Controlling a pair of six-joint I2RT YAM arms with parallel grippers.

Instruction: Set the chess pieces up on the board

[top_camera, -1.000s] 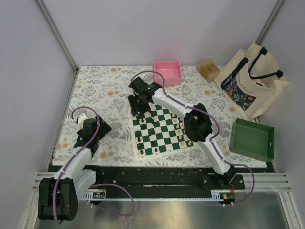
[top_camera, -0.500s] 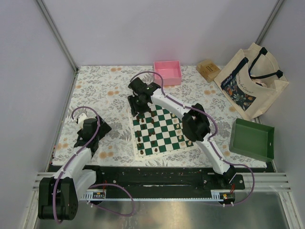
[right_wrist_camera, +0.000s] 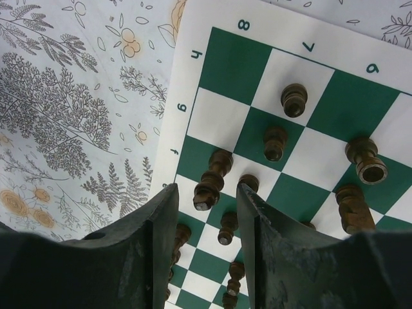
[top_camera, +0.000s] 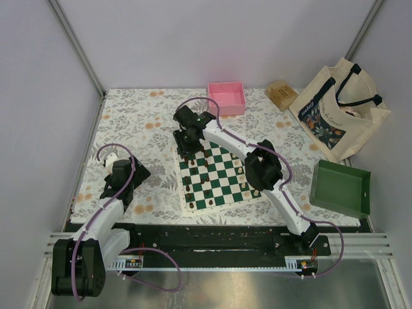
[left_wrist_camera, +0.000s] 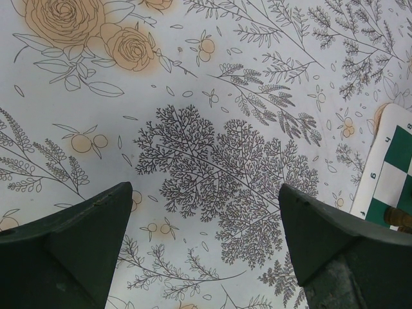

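Observation:
The board, green and white checks, lies mid-table. Dark chess pieces stand along its left side and light ones along its right side. My right gripper hangs over the board's far left corner. In the right wrist view it is open, and a tall dark piece stands between its fingers with a gap on each side. More dark pieces stand beyond it on the board. My left gripper is open over bare tablecloth, left of the board's edge.
A pink tray sits at the back centre, with a wooden block to its right. A tote bag stands at the far right, and a green tray lies in front of it. A floral cloth covers the table.
The right arm has moved slightly down and its jaws have narrowed a little around the tall dark piece. The left arm has not moved.

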